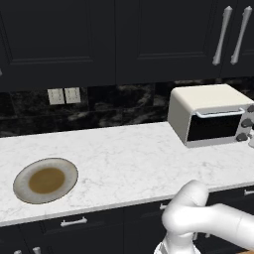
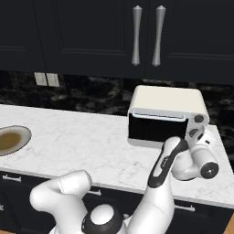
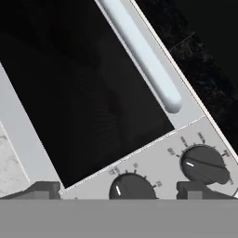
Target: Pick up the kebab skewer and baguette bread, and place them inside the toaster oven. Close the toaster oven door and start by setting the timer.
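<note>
Hand (image 3: 118,190) wide open, empty, tips at knobs (image 3: 204,163); toaster oven door (image 3: 83,93) shut, inside too dark.

Evenly lit from above, soft-edged and rendered; dim dark cabinets (image 1: 59,39), bright white counter (image 1: 124,154), no glare

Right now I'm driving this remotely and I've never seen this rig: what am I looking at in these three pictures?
A white robot arm stands at a marble counter. Two pictures come from cameras on its base, behind it to the left and to the right. The third comes from a camera on its hand.

On the counter stand a cream toaster oven, its door shut, and a plate off to the left. No food is visible on the plate.

The gripper is open and holds nothing. It points at the oven's front, close to two dark knobs beside the glass.
</note>
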Available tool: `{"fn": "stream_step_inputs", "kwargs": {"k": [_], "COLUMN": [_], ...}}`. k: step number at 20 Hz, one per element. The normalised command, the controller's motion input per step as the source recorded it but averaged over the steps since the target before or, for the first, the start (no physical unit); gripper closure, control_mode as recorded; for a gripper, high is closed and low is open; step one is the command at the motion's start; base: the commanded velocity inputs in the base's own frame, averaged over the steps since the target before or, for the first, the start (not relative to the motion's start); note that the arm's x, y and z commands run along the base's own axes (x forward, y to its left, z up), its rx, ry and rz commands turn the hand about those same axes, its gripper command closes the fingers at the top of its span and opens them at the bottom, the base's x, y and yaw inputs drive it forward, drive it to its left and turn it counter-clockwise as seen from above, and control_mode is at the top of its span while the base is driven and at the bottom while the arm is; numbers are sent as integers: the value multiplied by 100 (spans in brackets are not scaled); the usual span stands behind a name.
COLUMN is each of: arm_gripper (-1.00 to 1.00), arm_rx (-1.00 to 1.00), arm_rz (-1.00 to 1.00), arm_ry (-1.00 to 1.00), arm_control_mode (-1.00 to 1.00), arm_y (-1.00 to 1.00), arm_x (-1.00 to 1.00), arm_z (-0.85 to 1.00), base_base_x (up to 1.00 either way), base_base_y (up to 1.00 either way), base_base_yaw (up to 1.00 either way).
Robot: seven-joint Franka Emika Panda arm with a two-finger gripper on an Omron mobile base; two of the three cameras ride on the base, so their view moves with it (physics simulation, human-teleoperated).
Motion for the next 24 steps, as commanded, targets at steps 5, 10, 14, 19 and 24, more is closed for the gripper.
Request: {"fn": "stream_step_inputs", "kwargs": {"k": [5,10,14,19,24], "arm_gripper": [-100,-100,-100,-100,-100], "arm_rx": [-2,-2,-4,-4,-4], "arm_rz": [0,0,0,0,0], "arm_ry": [-1,0,0,-1,-3], "arm_control_mode": [-100,-100,-100,-100,-100], "arm_y": [-35,-12,0,-1,-6], "arm_x": [17,31,36,26,14], "arm_z": [-3,0,-9,-20,-15], "base_base_x": [0,0,0,0,0], "base_base_y": [0,0,0,0,0], "base_base_yaw": [0,0,0,0,0]}}
